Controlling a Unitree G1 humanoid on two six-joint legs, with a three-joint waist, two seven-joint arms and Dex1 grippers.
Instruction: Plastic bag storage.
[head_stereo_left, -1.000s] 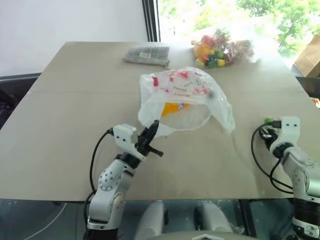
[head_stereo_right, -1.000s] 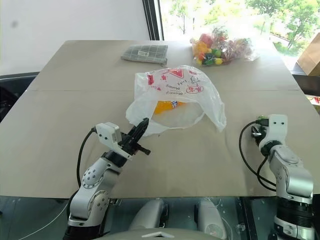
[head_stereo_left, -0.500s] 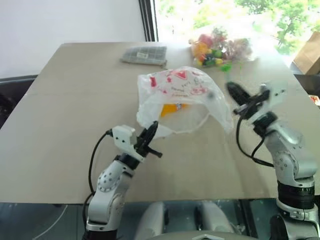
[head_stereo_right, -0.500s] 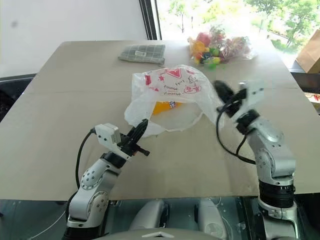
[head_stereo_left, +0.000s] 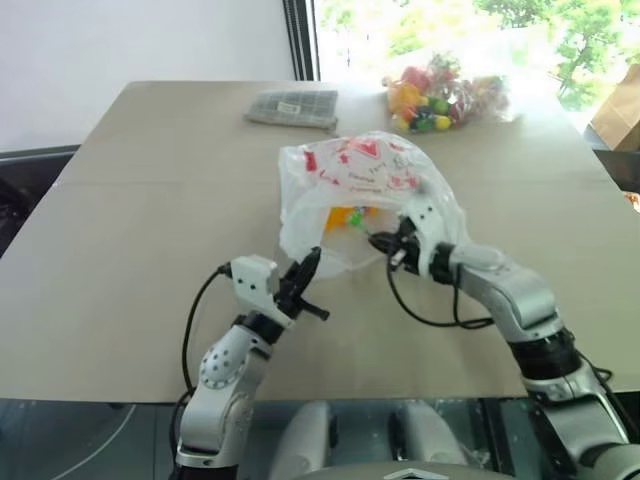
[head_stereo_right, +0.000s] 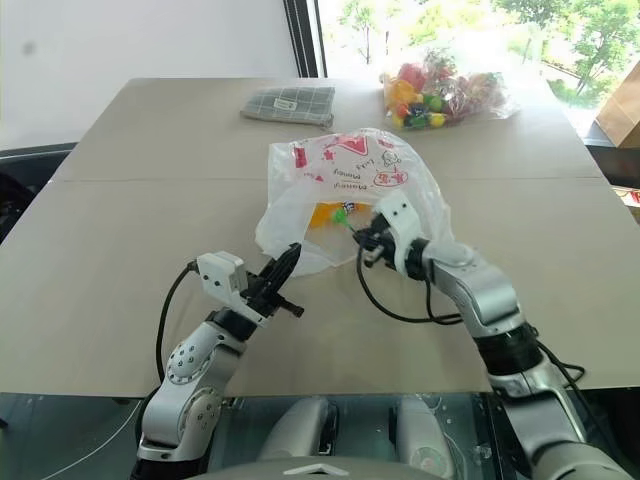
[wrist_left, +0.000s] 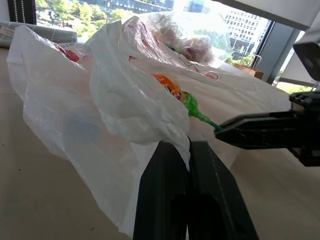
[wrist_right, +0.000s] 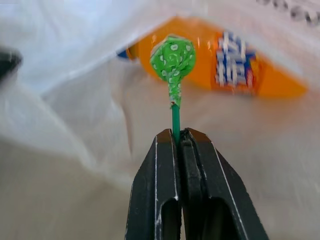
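- The plastic bag (head_stereo_left: 365, 195) lies near the middle of the table (head_stereo_left: 120, 250), its mouth open toward us, well apart from the bag of toys (head_stereo_left: 445, 95) and the grey pouch (head_stereo_left: 293, 108) at the far edge.
- Our left gripper (head_stereo_left: 308, 272) has its jaws closed on the bag's near rim; in the left wrist view a fold of the thin film drapes over the black fingers (wrist_left: 170, 200) and is pinched between them.
- Our right gripper (head_stereo_left: 385, 245) is clamped on the stick of a green lollipop (wrist_right: 173, 57), whose head sits at the bag's mouth, just in front of an orange packet (wrist_right: 235, 60) that lies inside.
- We judge the bag to be very light, soft and crinkly; it holds no shape of its own and collapses wherever it is not supported.
- We judge the film slippery and easy to tear, so a grip on a single layer may slide off.
- We take hold at the rim or a handle loop, where the film gathers into several layers.
- We expect any pull on the rim to drag the whole bag across the table.
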